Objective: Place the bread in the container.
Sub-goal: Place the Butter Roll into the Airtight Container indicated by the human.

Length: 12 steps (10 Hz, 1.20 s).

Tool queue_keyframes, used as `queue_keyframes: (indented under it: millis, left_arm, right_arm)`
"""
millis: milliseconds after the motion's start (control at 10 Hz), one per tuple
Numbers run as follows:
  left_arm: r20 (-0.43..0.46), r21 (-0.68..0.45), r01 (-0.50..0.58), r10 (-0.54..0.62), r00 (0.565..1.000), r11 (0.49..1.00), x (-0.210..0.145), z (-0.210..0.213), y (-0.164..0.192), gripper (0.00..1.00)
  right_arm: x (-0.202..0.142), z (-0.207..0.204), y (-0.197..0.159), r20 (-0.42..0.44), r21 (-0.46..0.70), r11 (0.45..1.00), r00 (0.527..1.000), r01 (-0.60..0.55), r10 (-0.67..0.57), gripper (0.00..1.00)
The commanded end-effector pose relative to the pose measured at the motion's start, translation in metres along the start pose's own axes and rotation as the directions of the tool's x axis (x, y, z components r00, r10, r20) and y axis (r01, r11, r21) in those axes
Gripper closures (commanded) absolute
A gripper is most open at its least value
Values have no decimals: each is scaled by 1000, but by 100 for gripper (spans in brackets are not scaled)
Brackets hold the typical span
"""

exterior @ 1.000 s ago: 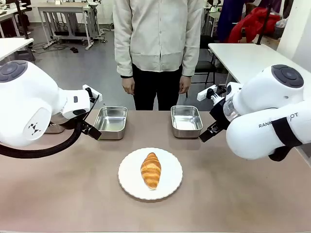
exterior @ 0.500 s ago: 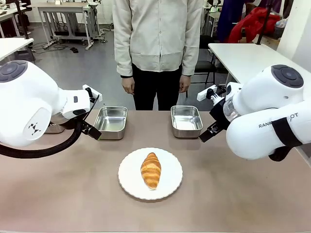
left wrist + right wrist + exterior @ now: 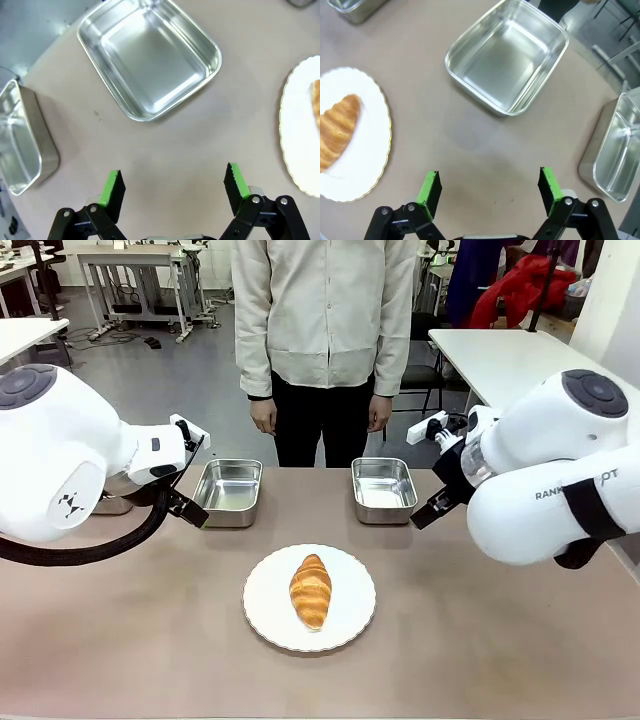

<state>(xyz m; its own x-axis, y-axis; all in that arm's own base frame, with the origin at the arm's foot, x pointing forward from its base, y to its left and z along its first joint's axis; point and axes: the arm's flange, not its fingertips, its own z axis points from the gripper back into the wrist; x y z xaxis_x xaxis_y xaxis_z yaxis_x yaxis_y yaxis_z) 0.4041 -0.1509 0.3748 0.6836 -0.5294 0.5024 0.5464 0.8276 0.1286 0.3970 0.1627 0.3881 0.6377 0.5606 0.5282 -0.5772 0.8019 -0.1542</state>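
Observation:
The bread, a golden-brown croissant [image 3: 311, 590], lies on a round white plate [image 3: 265, 606] at the table's near middle. Two shiny steel containers stand beyond it, one at the left [image 3: 228, 490] and one at the right [image 3: 384, 489], both empty. My left gripper [image 3: 174, 184] hangs open above the table short of the left container [image 3: 150, 57], with the plate's rim [image 3: 300, 145] off to one side. My right gripper [image 3: 490, 190] is open too, short of the right container [image 3: 507, 60], and the croissant [image 3: 337, 130] lies apart from it on the plate [image 3: 367, 150].
A person stands at the far edge with both hands [image 3: 264, 416] down at the sides. Another steel pan [image 3: 20, 145] sits at the table's left end, and one more [image 3: 617, 150] at the right end. Bare tabletop lies between plate and pans.
The right arm has shifted very slightly upward. The croissant, plate, pans and left arm have not moved.

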Motion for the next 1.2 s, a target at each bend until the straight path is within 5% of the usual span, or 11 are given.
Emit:
queue_keyframes:
  millis: [0, 300, 600, 800, 900, 1000, 1100]
  left_arm:
    - [18, -73, -2, 3, 1000, 997, 14, 38, 33, 0]
    - [9, -275, 28, -27, 1000, 961, 35, 98, 120, 0]
    - [70, -467, 84, -58, 996, 880, 15, 111, 211, 0]
    - [183, -443, 191, -120, 976, 876, -4, 117, 223, 0]
    - [244, -397, 285, -199, 949, 873, -8, 122, 204, 0]
    - [137, -453, 133, -78, 987, 882, -9, 124, 225, 0]
    - [137, -453, 133, -78, 987, 882, -9, 124, 225, 0]
  right_arm:
    - [14, 50, -42, 38, 70, 998, 999, -7, 4, 0]
    - [14, 107, -118, 75, 175, 985, 997, 6, -19, 0]
    - [-7, 128, -178, 128, 261, 963, 991, -62, 28, 0]
    - [-18, 120, -196, 178, 271, 956, 981, -118, 70, 0]
    - [-15, 138, -179, 126, 234, 971, 992, -43, 14, 0]
    - [-15, 138, -179, 126, 234, 971, 992, -43, 14, 0]
    - [-15, 138, -179, 126, 234, 971, 992, -43, 14, 0]
